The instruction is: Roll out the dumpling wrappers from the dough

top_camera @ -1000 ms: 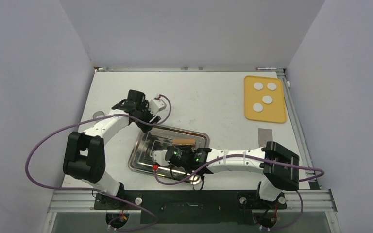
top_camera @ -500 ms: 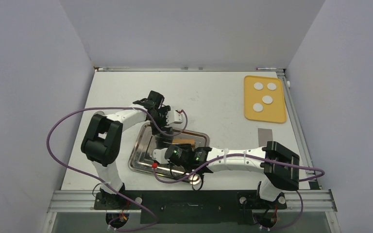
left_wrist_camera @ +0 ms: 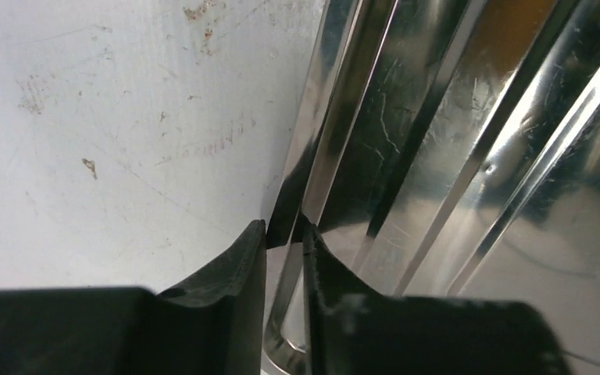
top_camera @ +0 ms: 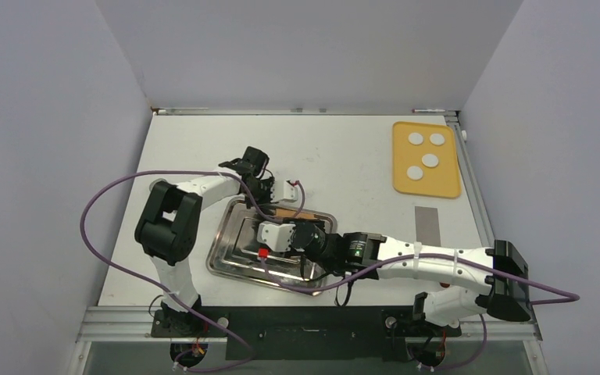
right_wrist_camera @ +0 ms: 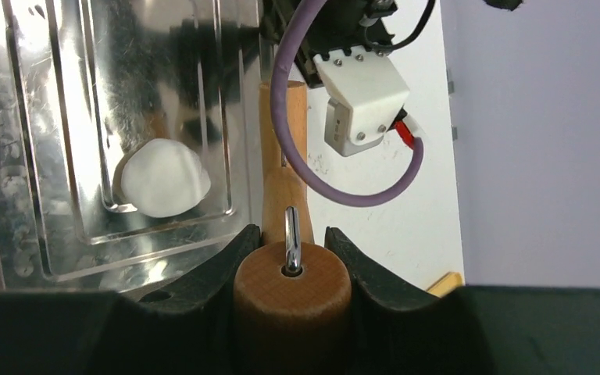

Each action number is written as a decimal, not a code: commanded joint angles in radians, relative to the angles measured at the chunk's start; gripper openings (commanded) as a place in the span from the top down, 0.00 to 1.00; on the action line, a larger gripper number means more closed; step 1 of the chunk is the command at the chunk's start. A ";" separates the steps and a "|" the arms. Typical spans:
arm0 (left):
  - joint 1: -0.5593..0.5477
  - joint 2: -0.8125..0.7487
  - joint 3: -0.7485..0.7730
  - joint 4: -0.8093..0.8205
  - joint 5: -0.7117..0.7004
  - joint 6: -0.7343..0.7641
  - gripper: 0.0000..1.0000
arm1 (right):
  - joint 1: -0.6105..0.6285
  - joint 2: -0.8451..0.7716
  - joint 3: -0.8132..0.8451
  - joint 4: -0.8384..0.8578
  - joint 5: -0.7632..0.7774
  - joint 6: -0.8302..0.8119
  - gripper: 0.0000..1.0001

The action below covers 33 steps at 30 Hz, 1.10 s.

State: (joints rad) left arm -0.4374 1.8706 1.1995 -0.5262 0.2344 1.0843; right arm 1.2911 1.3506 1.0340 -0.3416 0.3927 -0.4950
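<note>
Right wrist view: right tool [right_wrist_camera: 292, 238] pinches the pin [right_wrist_camera: 292, 301] beside dough [right_wrist_camera: 164, 178]; left tool [left_wrist_camera: 283, 238] pinches the tray [left_wrist_camera: 359, 117] rim.

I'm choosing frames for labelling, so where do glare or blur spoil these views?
Left wrist: the shiny steel tray is all mirror streaks, and the left claw pinching its rim is dark and soft. Right wrist: glare whitens the tray floor beside the white dough lump; the wooden rolling pin in the right claw is readable. Top external: even light, sharp.

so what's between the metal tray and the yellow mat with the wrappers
only bare white table between tray and mat, seen in the top external view
</note>
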 commanded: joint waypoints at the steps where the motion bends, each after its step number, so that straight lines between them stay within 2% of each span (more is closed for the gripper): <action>1: 0.005 -0.002 -0.074 -0.004 -0.055 0.011 0.98 | 0.056 -0.024 -0.020 -0.062 0.013 0.010 0.92; 5: 0.018 -0.063 -0.161 0.075 -0.085 -0.013 1.00 | 0.119 0.010 -0.037 -0.108 0.028 0.055 0.92; 16: 0.015 -0.106 -0.218 0.130 -0.136 -0.102 1.00 | 0.086 0.142 -0.048 -0.065 -0.003 0.040 0.92; 26: 0.023 -0.143 -0.259 0.150 -0.176 -0.250 1.00 | 0.189 0.173 -0.075 -0.141 -0.053 0.206 0.92; 29: 0.023 -0.145 -0.265 0.154 -0.165 -0.257 1.00 | 0.172 0.180 -0.078 -0.101 -0.051 0.191 0.92; 33: 0.023 -0.141 -0.264 0.155 -0.150 -0.269 1.00 | 0.082 0.215 -0.073 -0.055 -0.059 0.151 0.92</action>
State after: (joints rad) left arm -0.4313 1.7164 0.9730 -0.2802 0.1036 0.8669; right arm 1.4399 1.5070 0.9791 -0.3988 0.4397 -0.3737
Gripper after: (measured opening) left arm 0.004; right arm 0.299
